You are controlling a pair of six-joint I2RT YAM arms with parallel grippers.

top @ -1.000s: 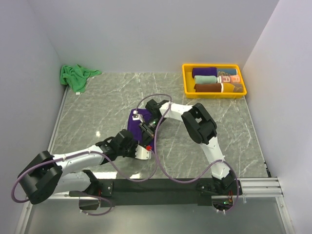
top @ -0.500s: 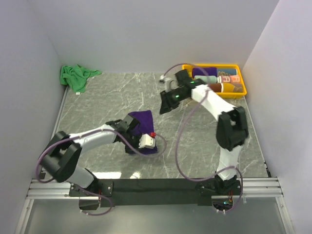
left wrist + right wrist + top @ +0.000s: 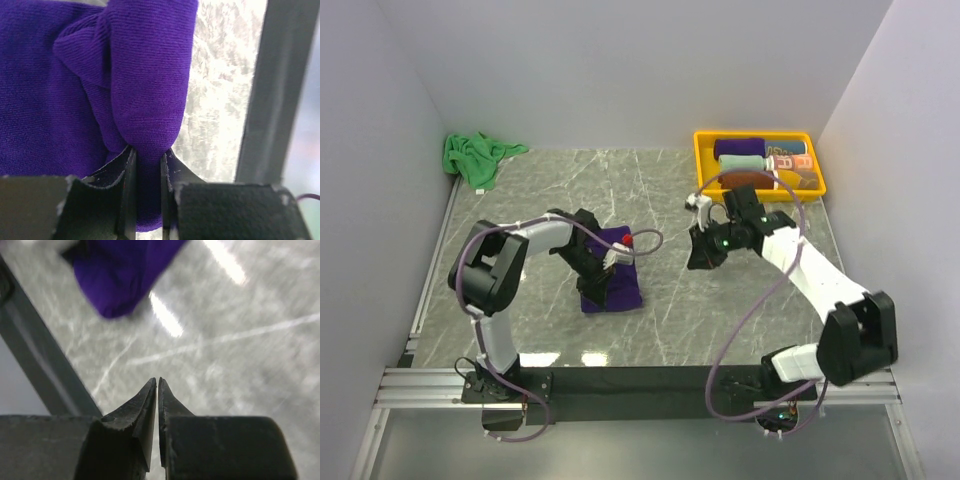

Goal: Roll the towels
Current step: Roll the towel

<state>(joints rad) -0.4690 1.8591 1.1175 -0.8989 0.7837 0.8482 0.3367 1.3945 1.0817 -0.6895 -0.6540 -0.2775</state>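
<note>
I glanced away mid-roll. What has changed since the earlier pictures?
The right pincer left the purple towel, swung out toward the yellow tray and came partway back, shut and empty. The left pincer kept its pinch on a towel fold while its wrist turned. The green towel and tray stayed put.

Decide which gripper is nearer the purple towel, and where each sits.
Left. The left gripper is clamped on a fold of the purple towel; the right gripper, shut and empty, hangs over the table to its right.
</note>
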